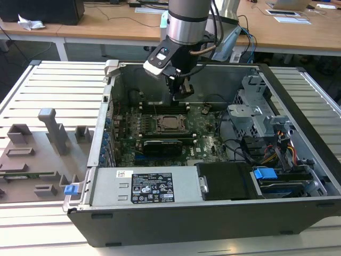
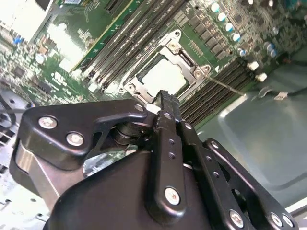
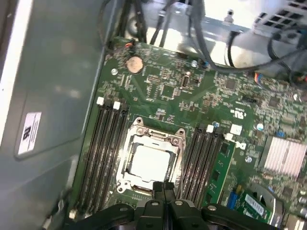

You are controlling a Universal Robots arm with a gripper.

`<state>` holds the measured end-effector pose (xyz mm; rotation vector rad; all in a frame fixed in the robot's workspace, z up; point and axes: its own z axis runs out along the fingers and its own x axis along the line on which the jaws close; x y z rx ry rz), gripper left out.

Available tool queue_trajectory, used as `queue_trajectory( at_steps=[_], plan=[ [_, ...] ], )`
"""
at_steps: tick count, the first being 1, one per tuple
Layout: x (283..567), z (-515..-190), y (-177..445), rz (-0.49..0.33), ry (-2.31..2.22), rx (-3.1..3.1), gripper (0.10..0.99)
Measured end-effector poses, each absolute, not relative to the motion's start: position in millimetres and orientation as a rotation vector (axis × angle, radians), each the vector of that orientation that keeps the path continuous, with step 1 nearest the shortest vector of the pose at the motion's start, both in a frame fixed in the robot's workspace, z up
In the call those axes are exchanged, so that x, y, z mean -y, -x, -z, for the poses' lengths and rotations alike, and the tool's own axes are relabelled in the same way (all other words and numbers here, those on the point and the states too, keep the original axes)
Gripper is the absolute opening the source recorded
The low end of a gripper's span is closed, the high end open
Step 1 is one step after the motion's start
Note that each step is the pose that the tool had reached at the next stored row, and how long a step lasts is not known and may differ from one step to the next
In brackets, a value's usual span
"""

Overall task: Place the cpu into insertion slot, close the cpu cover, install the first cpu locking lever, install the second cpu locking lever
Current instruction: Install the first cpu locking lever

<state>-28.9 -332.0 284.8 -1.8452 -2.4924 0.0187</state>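
The cpu [image 1: 170, 123] lies flat in the insertion slot [image 1: 160, 129] on the green motherboard; its pale metal top shows in both wrist views [image 2: 165, 76] [image 3: 151, 161]. The silver cpu cover [image 3: 178, 138] [image 2: 135, 87] lies down around the chip as a frame. A thin metal lever [image 2: 229, 87] runs along one side of the socket. My gripper [image 1: 181, 92] hangs a little above the motherboard, just behind the socket in the exterior view. Its black fingertips [image 3: 163, 186] [image 2: 165, 97] are pressed together with nothing between them.
The open computer case [image 1: 106, 101] surrounds the board, with long black memory slots [image 3: 103, 143] on both sides of the socket. A power supply [image 1: 144, 186] sits in front, a drive cage [image 1: 256, 112] and cables [image 1: 266, 149] on the exterior view's right. Grey fixtures [image 1: 50, 128] stand outside.
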Motion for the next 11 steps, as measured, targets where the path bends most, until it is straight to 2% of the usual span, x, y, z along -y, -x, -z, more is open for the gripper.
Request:
queue_trajectory(
  at_steps=[11],
  plan=[
    [332.0, -284.8, 28.9, -0.028, 1.432, 2.753, 0.106]
  ],
)
